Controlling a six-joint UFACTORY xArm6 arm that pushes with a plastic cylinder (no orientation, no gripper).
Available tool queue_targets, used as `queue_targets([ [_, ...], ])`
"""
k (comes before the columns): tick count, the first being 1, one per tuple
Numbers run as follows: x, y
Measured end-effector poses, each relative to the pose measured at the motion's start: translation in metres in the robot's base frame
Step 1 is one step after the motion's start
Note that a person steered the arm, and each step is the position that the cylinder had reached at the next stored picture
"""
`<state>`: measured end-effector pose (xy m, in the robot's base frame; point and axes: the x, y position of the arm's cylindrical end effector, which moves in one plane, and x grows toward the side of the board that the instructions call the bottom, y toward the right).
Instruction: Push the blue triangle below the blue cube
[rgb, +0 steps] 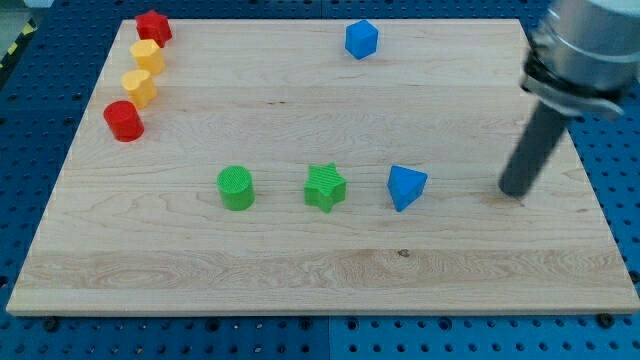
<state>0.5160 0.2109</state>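
Observation:
The blue triangle (405, 187) lies on the wooden board at the view's centre right. The blue cube (361, 39) sits near the view's top, slightly left of the triangle and far above it. My tip (514, 191) rests on the board to the right of the blue triangle, at about the same height in the view, with a clear gap between them. It touches no block.
A green star (325, 187) and a green cylinder (236, 188) lie in a row left of the triangle. At the view's top left, a red block (153, 26), two yellow blocks (147, 56) (139, 88) and a red cylinder (124, 121) form a column. The board's right edge (590, 180) is near my tip.

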Motion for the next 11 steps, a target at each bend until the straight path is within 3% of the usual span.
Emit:
queue_targets([
  [1,0.030,-0.029],
  [2,0.024,-0.105],
  [3,0.020,-0.109],
  [5,-0.032,-0.127],
  [7,-0.063,-0.188],
  [9,-0.090,-0.185],
  [11,-0.148,-0.186],
])
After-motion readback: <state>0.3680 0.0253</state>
